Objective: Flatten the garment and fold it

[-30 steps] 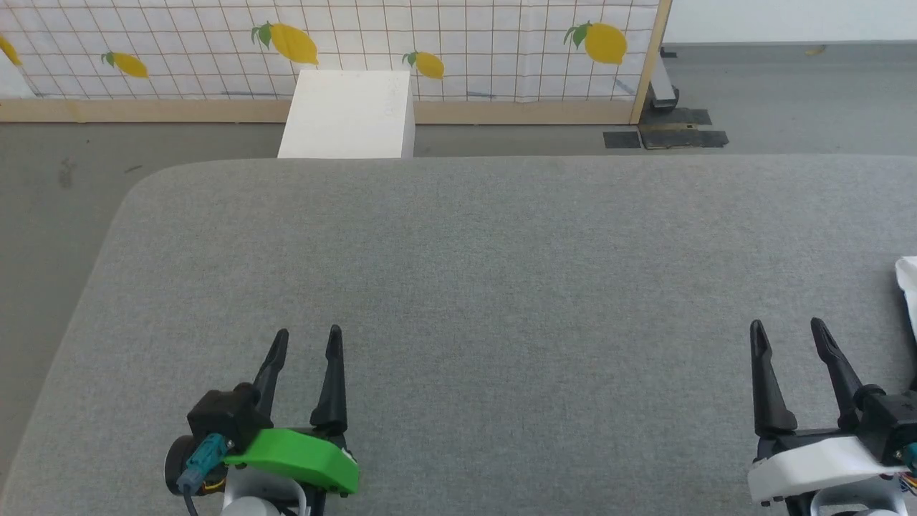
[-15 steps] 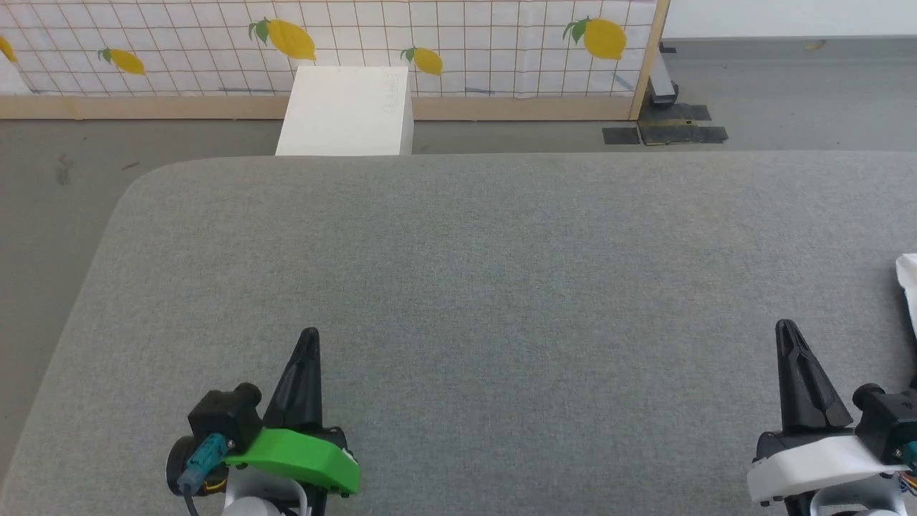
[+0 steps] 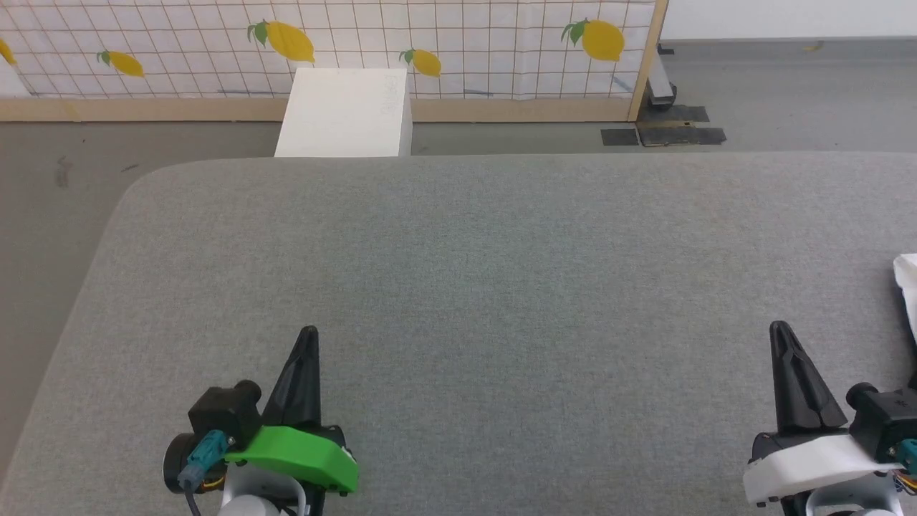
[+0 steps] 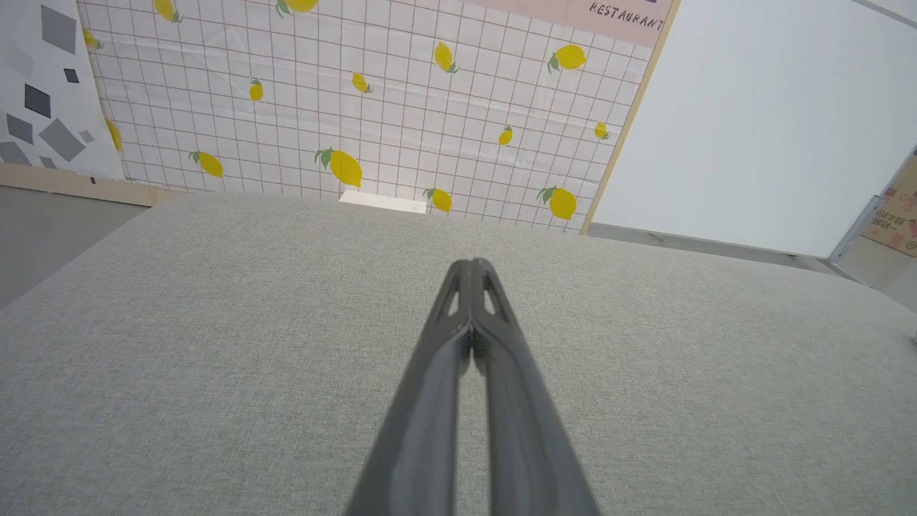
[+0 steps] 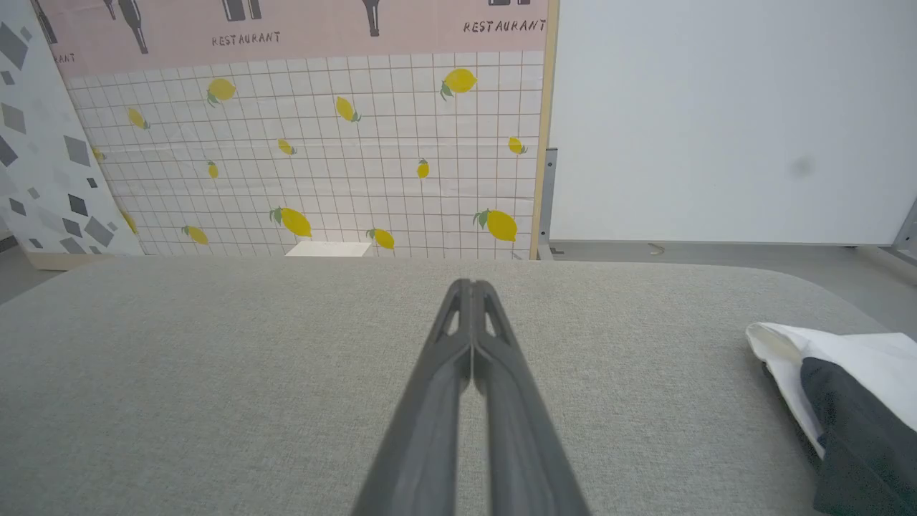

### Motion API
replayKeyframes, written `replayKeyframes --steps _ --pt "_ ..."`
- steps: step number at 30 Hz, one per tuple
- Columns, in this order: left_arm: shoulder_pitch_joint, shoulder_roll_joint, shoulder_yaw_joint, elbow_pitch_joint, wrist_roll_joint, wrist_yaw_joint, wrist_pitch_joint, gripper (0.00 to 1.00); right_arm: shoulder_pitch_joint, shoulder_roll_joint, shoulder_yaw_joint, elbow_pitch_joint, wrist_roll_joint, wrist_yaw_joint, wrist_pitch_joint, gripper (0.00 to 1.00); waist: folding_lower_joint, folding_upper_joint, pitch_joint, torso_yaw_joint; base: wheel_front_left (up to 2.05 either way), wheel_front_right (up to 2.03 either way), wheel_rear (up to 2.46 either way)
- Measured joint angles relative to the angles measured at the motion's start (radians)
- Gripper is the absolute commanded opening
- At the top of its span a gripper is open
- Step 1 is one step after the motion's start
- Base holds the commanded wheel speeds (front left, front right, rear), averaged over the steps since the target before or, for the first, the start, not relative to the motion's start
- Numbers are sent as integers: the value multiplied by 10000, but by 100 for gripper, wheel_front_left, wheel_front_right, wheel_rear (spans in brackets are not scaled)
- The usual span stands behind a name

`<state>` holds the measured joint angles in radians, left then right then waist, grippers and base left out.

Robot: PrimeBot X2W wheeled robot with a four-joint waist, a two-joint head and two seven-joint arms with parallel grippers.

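We are seemingly just starting: left claw [image 3: 308,334] and right claw [image 3: 781,330] are hovering clenched, empty, over the counter [image 3: 458,272]; next we are likely reaching right for the bunched garment [image 5: 849,358].

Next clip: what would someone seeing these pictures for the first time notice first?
The wide grey padded table takes up the foreground, with the left gripper and right gripper shut to dark points near its front edge. The garment, white with a dark part, lies rumpled at the table's right side. Behind the table stand a lemon-printed screen and a white box.
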<state>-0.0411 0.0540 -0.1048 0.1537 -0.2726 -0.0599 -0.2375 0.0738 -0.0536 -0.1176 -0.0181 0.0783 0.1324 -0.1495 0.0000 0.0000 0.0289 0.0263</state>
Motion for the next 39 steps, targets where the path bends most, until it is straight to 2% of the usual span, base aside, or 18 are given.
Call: replayKeyframes --steps 39 --pt "13 0 345 -520 855 186 840 0 -128 0 408 35 -199 0 483 0 0 0 -101 -92 0 0 0"
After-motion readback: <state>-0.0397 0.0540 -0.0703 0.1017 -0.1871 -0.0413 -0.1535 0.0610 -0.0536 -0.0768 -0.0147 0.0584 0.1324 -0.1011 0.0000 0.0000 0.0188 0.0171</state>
